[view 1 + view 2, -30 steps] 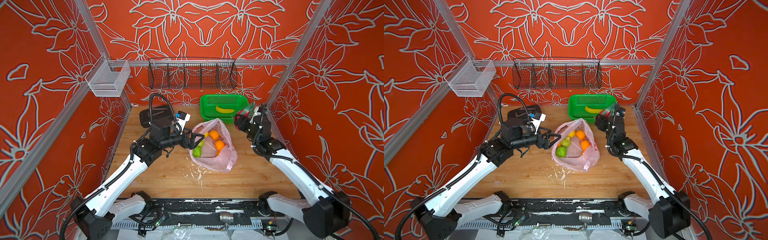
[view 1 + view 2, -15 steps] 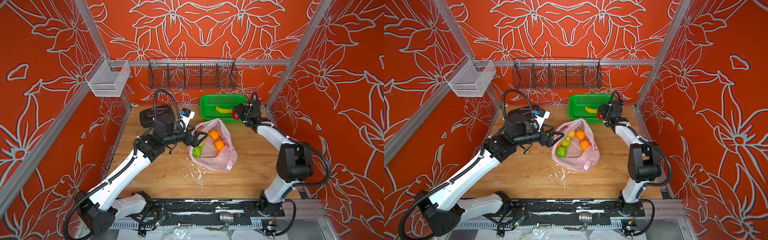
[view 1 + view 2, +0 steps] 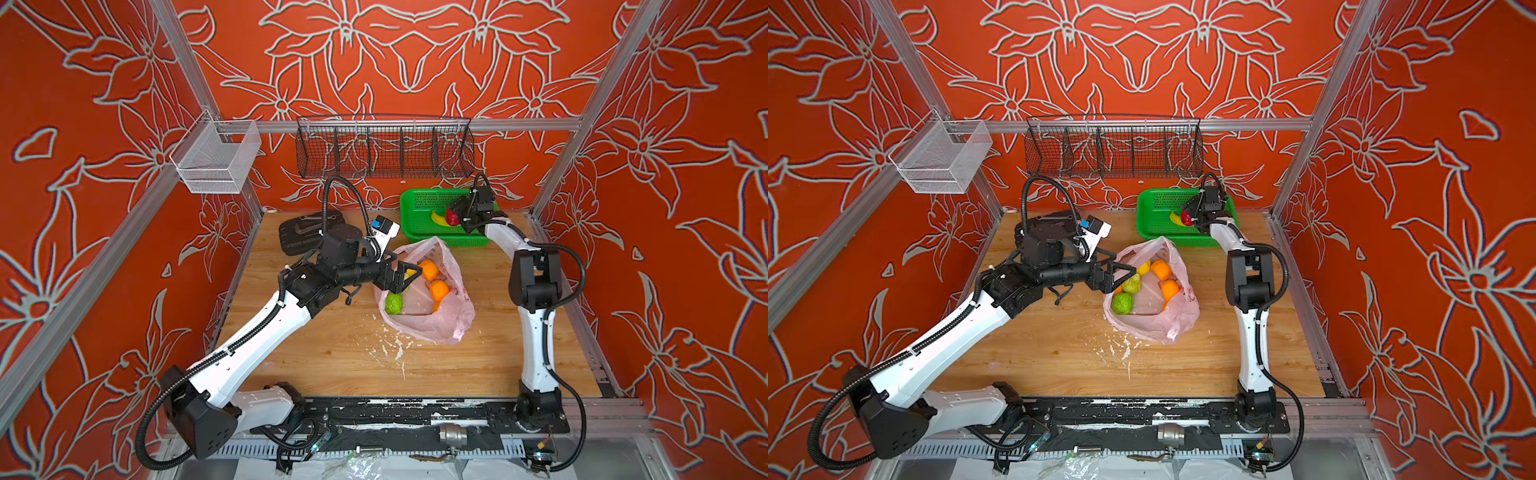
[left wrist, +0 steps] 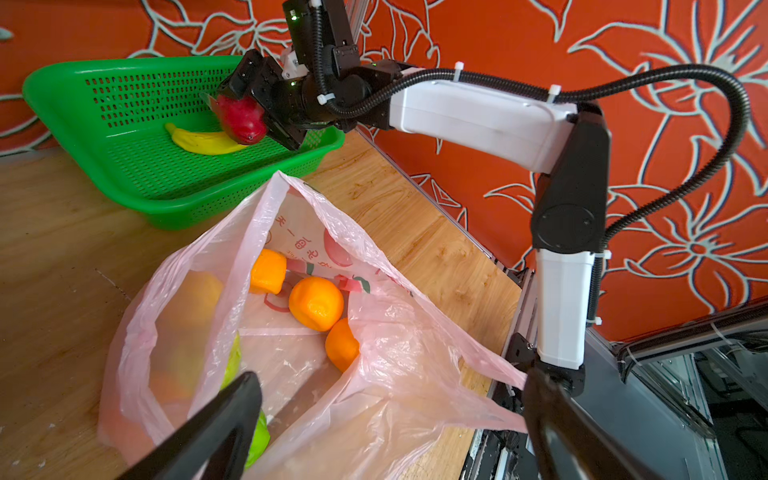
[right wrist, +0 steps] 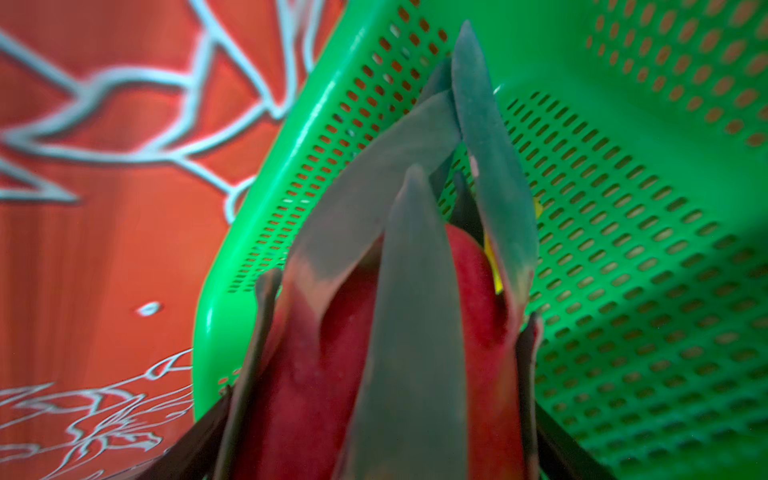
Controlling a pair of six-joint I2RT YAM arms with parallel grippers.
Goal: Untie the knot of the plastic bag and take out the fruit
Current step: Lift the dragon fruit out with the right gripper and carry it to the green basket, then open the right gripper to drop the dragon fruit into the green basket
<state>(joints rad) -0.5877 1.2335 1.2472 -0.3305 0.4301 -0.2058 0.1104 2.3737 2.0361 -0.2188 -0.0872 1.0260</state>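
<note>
The plastic bag [image 3: 440, 328] [image 3: 1167, 324] [image 4: 395, 399] lies on the wooden table with its mouth gaping; no knot shows. Fruit lies inside: oranges [image 3: 439, 289] [image 4: 316, 303], a green one [image 3: 1122, 303] and a yellow one [image 3: 1144, 268]. My left gripper [image 3: 409, 274] [image 3: 1123, 274] [image 4: 390, 378] is open at the bag's left rim, its fingers spread over the mouth. My right gripper [image 3: 455, 216] [image 3: 1187, 217] [image 5: 374, 415] is shut on the red dragon fruit [image 4: 243, 118] [image 5: 299, 374], held low over the green basket [image 3: 419, 203] [image 4: 124, 104] [image 5: 623, 208].
A yellow banana [image 3: 437, 219] [image 4: 203, 141] lies in the green basket. A black wire basket [image 3: 384, 149] hangs on the back wall, a white mesh basket [image 3: 216, 162] on the left rail. A black pad [image 3: 299, 235] lies back left. White scraps [image 3: 390, 347] dot the table.
The right arm folded up and carried the dragon fruit back and left, over the green basket. The left gripper moved slightly right at the bag's mouth.
</note>
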